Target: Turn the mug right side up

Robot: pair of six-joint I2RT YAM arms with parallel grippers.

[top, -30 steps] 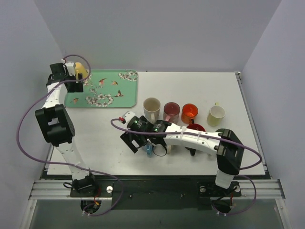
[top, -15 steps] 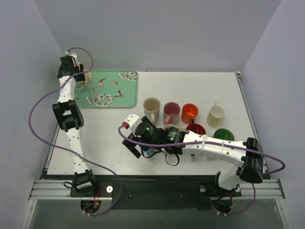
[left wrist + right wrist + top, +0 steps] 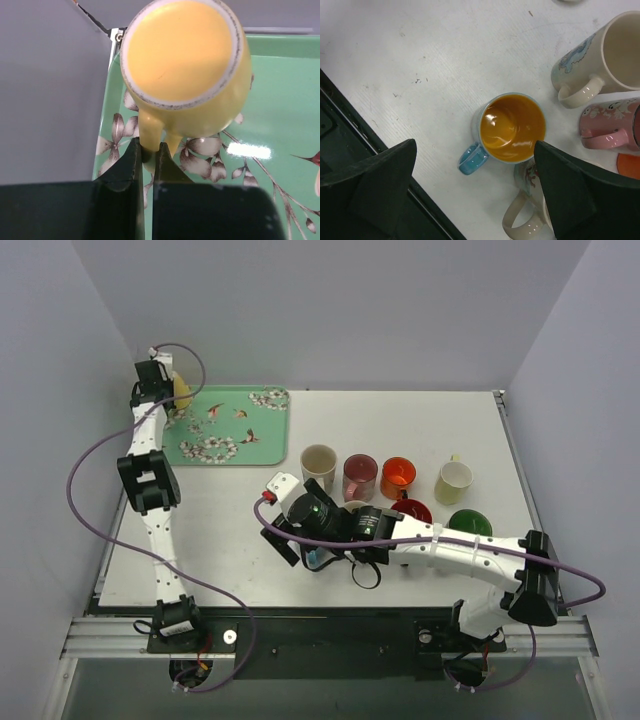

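The yellow mug [image 3: 185,65] is found at the far left corner of the green flowered tray [image 3: 280,100], which is set in the far left corner of the worktop [image 3: 220,530]. Its flat bottom is turned towards the left wrist camera, so it is not right side up. Whether it rests on the tray or is raised off it cannot be told. Its handle [image 3: 150,131] is pinched between the two fingers of the left gripper [image 3: 148,152], which are pressed close together around it.

The right gripper [image 3: 475,150] is held above the middle of the worktop with its fingers [image 3: 380,185] spread wide and nothing between them. Directly below it a blue mug [image 3: 512,127] with an orange inside is stood upright, untouched. A white mug with a red pattern [image 3: 530,210] is seen just beside it. Further back, a cream mug [image 3: 605,55] and a pink mug [image 3: 610,127] are lined up in a row with an orange mug [image 3: 398,475] and a pale mug [image 3: 454,480], all open side up. A red mug [image 3: 412,510] and a green mug [image 3: 468,523] are placed nearer the right edge.
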